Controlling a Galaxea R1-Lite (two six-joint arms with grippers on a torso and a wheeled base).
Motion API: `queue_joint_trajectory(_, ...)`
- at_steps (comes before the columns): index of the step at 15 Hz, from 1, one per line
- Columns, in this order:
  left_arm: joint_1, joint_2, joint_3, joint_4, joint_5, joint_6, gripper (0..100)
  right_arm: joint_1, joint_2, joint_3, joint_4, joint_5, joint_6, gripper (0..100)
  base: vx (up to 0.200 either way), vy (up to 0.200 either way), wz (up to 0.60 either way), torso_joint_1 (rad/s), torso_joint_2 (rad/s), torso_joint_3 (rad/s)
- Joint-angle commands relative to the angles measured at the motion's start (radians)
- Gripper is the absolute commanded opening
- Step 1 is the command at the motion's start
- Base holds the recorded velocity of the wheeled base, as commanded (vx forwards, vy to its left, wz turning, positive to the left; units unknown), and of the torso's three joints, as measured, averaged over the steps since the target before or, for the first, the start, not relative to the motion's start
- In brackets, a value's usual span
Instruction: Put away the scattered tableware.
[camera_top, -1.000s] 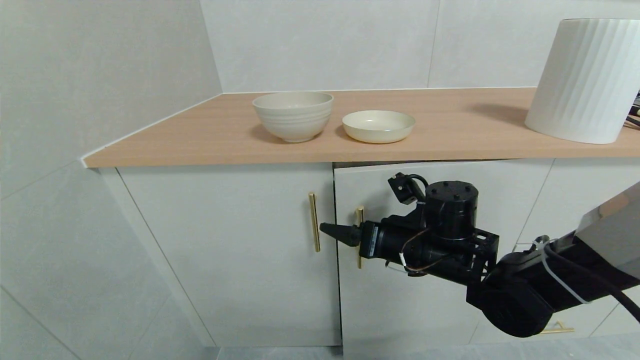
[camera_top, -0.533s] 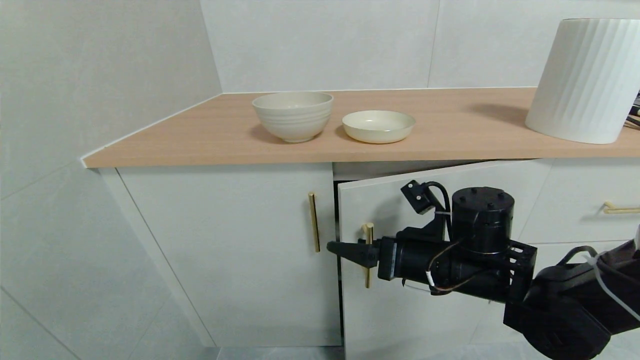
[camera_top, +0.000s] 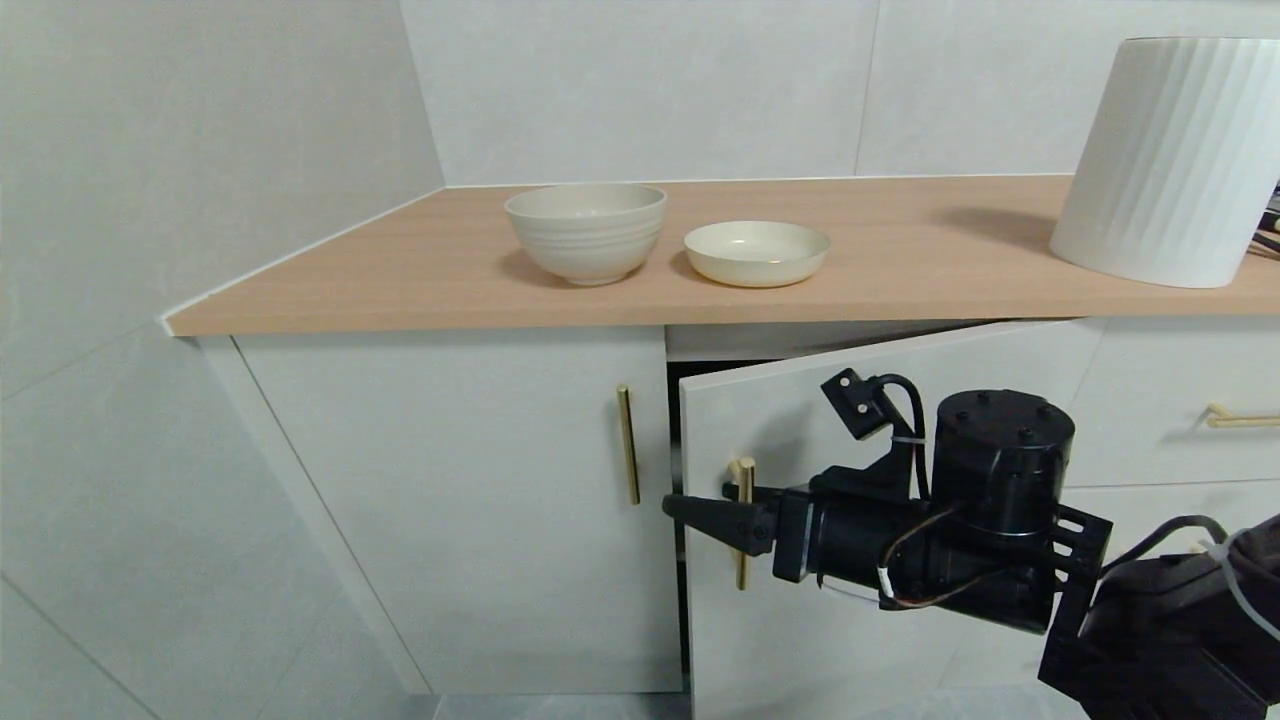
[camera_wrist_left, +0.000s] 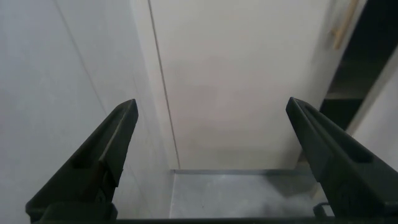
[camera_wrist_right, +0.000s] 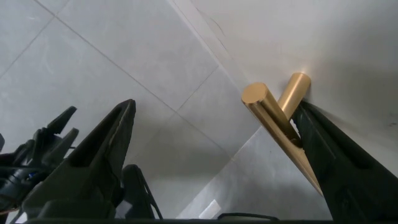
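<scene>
The countertop (camera_top: 900, 250) and everything under it are taken in by the head camera, pointed forward and a bit down from mid distance. The left door (camera_top: 450, 500) is also caught by the left wrist camera, aimed low at it and the floor (camera_wrist_left: 236, 193). The brass handle (camera_top: 741, 572) on the ajar door (camera_top: 850, 370) is shared too, seen right up close by the right wrist camera.

bowl (camera_top: 586, 230): greyish beige, faint horizontal ridge bands | shallow dish (camera_top: 757, 250): pale cream, plain | countertop (camera_top: 400, 275): light brown wood grain | cabinet doors (camera_top: 450, 500): plain off-white | door handles (camera_top: 627, 445): brass gold | tall container (camera_top: 1170, 160): white, vertical ribbing | wall tiles (camera_top: 640, 90): pale grey | right gripper (camera_top: 700, 515): black
</scene>
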Motion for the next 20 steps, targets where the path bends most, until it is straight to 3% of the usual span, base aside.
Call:
queue_joint_trajectory(1, 0.0, 0.002, -0.008, -0.01, 0.011, 0.001, 100, 0.007, -0.002, 0.002, 0.003, 0.001, -0.001, 100, 0.0, 0.0, 0.0, 0.0, 0.0, 0.0)
queue_joint_trajectory(2, 0.0, 0.002, -0.008, -0.01, 0.011, 0.001, 100, 0.007, -0.002, 0.002, 0.003, 0.001, -0.001, 100, 0.0, 0.0, 0.0, 0.0, 0.0, 0.0)
queue_joint_trajectory(3, 0.0, 0.002, -0.083, -0.019, 0.005, -0.003, 100, 0.007, -0.002, 0.002, 0.003, 0.001, -0.001, 100, 0.0, 0.0, 0.0, 0.0, 0.0, 0.0)
queue_joint_trajectory(5, -0.002, 0.012, -0.164, 0.06, -0.073, 0.003, 100, 0.01, 0.002, 0.002, 0.003, 0.001, 0.001, 100, 0.0, 0.0, 0.0, 0.0, 0.0, 0.0)
queue_joint_trajectory(8, -0.005, 0.189, -0.299, 0.132, -0.372, 0.004, 100, 0.014, 0.001, 0.002, 0.003, 0.0, 0.001, 100, 0.0, 0.0, 0.0, 0.0, 0.0, 0.0)
queue_joint_trajectory(9, -0.006, 0.261, -0.342, 0.132, -0.434, -0.002, 100, 0.014, 0.001, 0.002, 0.003, 0.0, -0.001, 100, 0.0, 0.0, 0.0, 0.0, 0.0, 0.0)
queue_joint_trajectory(11, -0.006, 0.456, -0.454, 0.131, -0.6, -0.045, 100, 0.014, -0.001, 0.002, 0.003, 0.0, -0.001, 100, 0.0, 0.0, 0.0, 0.0, 0.0, 0.0)
queue_joint_trajectory(13, -0.006, 0.638, -0.528, 0.129, -0.688, -0.045, 100, 0.014, -0.001, 0.002, 0.003, 0.0, -0.001, 100, 0.0, 0.0, 0.0, 0.0, 0.0, 0.0)
queue_joint_trajectory(14, -0.014, 0.724, -0.546, 0.129, -0.71, -0.045, 100, 0.014, -0.001, 0.002, 0.003, 0.0, -0.001, 100, 0.0, 0.0, 0.0, 0.0, 0.0, 0.0)
queue_joint_trajectory(17, -0.109, 0.911, -0.563, 0.125, -0.713, -0.046, 100, 0.014, -0.004, 0.003, 0.003, -0.002, -0.001, 100, 0.0, 0.0, 0.0, 0.0, 0.0, 0.0)
queue_joint_trajectory(18, -0.164, 0.946, -0.54, 0.125, -0.713, -0.048, 100, 0.013, -0.001, 0.003, 0.003, 0.0, -0.001, 100, 0.0, 0.0, 0.0, 0.0, 0.0, 0.0)
queue_joint_trajectory(20, -0.198, 0.977, -0.494, 0.119, -0.712, -0.049, 100, 0.005, 0.005, 0.0, 0.003, 0.001, -0.001, 100, 0.0, 0.0, 0.0, 0.0, 0.0, 0.0)
